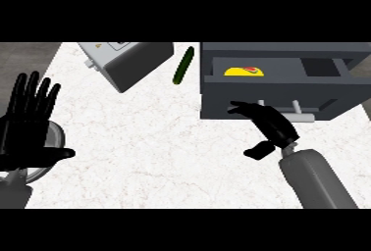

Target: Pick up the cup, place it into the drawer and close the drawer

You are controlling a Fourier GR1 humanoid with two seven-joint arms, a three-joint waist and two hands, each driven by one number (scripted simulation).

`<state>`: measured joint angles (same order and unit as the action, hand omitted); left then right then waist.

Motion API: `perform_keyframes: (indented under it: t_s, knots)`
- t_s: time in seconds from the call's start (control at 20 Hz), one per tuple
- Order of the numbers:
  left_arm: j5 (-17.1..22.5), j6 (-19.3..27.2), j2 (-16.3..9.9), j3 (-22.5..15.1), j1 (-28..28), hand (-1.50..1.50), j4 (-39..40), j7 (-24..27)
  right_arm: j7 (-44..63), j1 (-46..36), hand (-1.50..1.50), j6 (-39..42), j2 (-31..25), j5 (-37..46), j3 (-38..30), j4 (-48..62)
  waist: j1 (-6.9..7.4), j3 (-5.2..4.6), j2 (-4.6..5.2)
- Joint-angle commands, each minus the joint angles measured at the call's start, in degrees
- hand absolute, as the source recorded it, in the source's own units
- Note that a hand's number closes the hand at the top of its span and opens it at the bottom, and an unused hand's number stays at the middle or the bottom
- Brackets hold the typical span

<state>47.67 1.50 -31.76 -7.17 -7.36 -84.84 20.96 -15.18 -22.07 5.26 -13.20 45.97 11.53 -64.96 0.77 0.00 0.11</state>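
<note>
The dark grey box-shaped drawer unit (282,81) sat at the counter's two o'clock, its drawer pulled open. Inside, at the drawer's left end, lay the yellow cup with a red mark (244,71). The black right hand (272,125) reached against the drawer's front panel, fingers loosely bent beside the pale metal handle (299,112) and gripping nothing visible. The black left hand (30,122) rested at nine o'clock, fingers straight and spread, empty. A slim green cucumber (183,65) lay at twelve o'clock on the white marble counter (145,147), between a grey metal appliance (130,61) and the drawer unit.
</note>
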Motion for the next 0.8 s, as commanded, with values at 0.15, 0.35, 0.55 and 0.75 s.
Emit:
perform_keyframes:
  t_s: [0.15, 0.35, 0.55, 0.75]
  knots:
    - [-1.5, -7.2, 0.4, 5.0, 1.5, -1.5, 3.9, 0.8, -8.2, -10.5, -1.5, -6.3, 2.8, 1.3, -5.2, 22.0, 0.09, 0.02, 0.15]
    - [-0.4, -8.1, 0.2, 5.7, 2.6, -1.5, 2.0, -0.3, -13.5, -17.4, -1.5, -5.9, 2.0, -1.2, -9.4, 34.0, 0.92, 0.07, 0.45]
    - [-0.5, -7.7, 0.4, 6.0, 4.6, -1.5, -1.5, -1.9, -13.1, -27.2, -1.5, -3.5, -0.1, -0.9, -12.0, 42.9, 1.51, 0.08, 0.49]
    - [-2.2, -9.1, 2.4, 4.2, 2.8, -1.5, 1.8, -0.9, -15.3, -31.2, -1.5, -2.5, -2.4, -0.4, -13.0, 48.6, 2.27, 0.1, 0.99]
